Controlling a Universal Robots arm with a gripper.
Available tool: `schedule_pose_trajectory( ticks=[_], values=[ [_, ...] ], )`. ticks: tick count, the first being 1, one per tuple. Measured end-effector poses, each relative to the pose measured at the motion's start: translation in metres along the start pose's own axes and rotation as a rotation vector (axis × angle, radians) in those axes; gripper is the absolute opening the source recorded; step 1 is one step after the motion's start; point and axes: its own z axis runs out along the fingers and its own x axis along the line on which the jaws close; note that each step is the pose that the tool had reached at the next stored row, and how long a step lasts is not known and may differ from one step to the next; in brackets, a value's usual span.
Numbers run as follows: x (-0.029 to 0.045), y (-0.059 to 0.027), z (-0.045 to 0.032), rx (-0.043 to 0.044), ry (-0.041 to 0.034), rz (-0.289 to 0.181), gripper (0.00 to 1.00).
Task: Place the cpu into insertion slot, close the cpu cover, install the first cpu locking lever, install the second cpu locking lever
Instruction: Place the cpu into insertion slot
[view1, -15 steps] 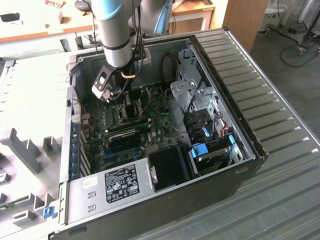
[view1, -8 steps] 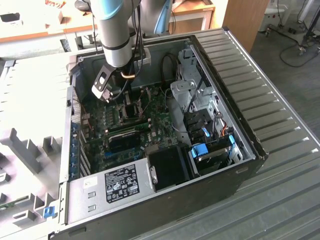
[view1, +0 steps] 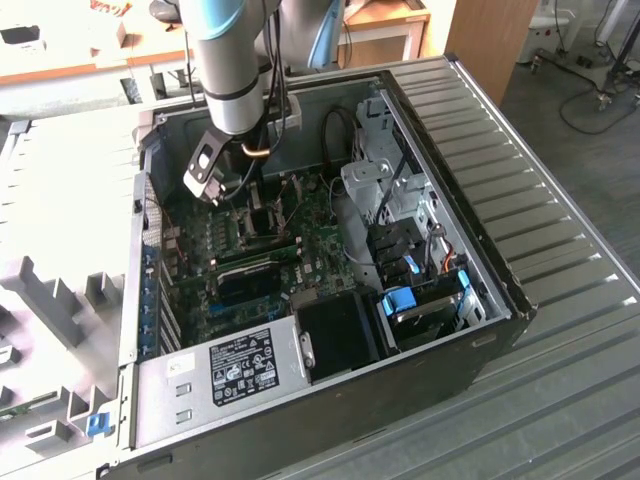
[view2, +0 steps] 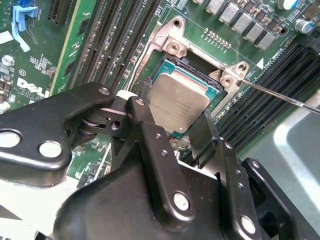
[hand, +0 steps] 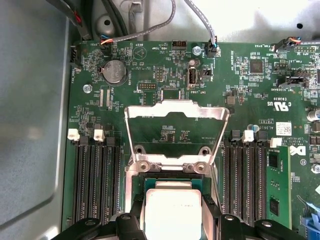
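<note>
**While the cover stands open, the chip hangs over its socket**

Because the computer case (view1: 350, 410) lies on its side on the ribbed metal table (view1: 560, 180), the green motherboard (hand: 240, 95) faces up. The arm (view1: 230, 60) can therefore reach straight down into it, toward the far end on the exterior view's left. Long black memory slots (hand: 95, 185) run on both sides of the work spot.

Between them the gripper (view2: 174, 107), matte black with bolted links, is narrowed onto the cpu (view2: 180, 100). One finger (view2: 202, 132) lies against one edge and its partner against the opposite edge. I judge this a hold by the rims, which keeps the underside untouched.

The cpu cover (hand: 175, 110), a thin silvery frame with a square cut-out, is tipped up on its hinge just beyond the chip (that leaves the recess free from above). The insertion slot (view2: 192, 65) is a dark square recess with a pale metal rim. The chip, flat and dull silver-grey, sits over it and looks slightly tilted, so I judge it not fully seated. Whether a corner touches I cannot tell.

A locking lever (view2: 280, 95), a thin bright wire rod, is swung out sideways, clear of the cover.
</note>
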Motion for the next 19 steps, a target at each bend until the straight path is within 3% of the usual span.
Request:
schedule_pose_trajectory(
  ticks=[10, 19],
  values=[
    [0.0, -0.0038, 0.0003, -0.0132, 0.0005, -0.005, 0.54],
    [0.0, -0.0046, 0.0006, -0.0159, 0.0009, -0.009, 0.54]
  ],
)
